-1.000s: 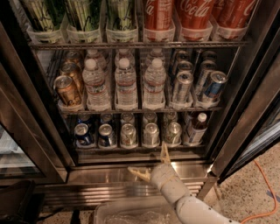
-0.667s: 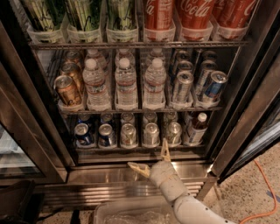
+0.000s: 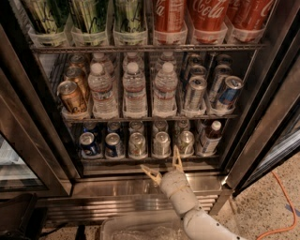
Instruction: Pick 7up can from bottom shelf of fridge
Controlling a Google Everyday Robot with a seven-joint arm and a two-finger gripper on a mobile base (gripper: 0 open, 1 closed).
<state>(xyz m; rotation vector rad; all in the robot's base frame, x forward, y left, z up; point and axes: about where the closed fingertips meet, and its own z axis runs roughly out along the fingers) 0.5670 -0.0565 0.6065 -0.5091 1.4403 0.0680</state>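
Note:
The fridge [image 3: 262,122] stands open, its steel frame around dark racks. The bottom shelf [image 3: 140,158] holds a front row of short cans: two blue ones at the left, then three pale silver-green ones, then a small dark bottle [image 3: 208,138]. I take the middle pale can [image 3: 161,143] as the 7up can; its label does not show. My gripper [image 3: 159,159] is open, just below and in front of this can, at the shelf's front edge. One finger points up at the shelf, the other out to the left. It holds nothing.
The rack above holds water bottles [image 3: 135,91], gold cans [image 3: 72,96] at the left and slim silver-blue cans [image 3: 227,93] at the right. Red cola cans [image 3: 208,14] and green cans fill the top rack. A clear bin [image 3: 136,229] sits below my arm. An orange cable [image 3: 281,206] lies on the floor at the right.
My gripper has risen a little toward the bottom shelf's front edge, still open. The cans and bottles have not moved.

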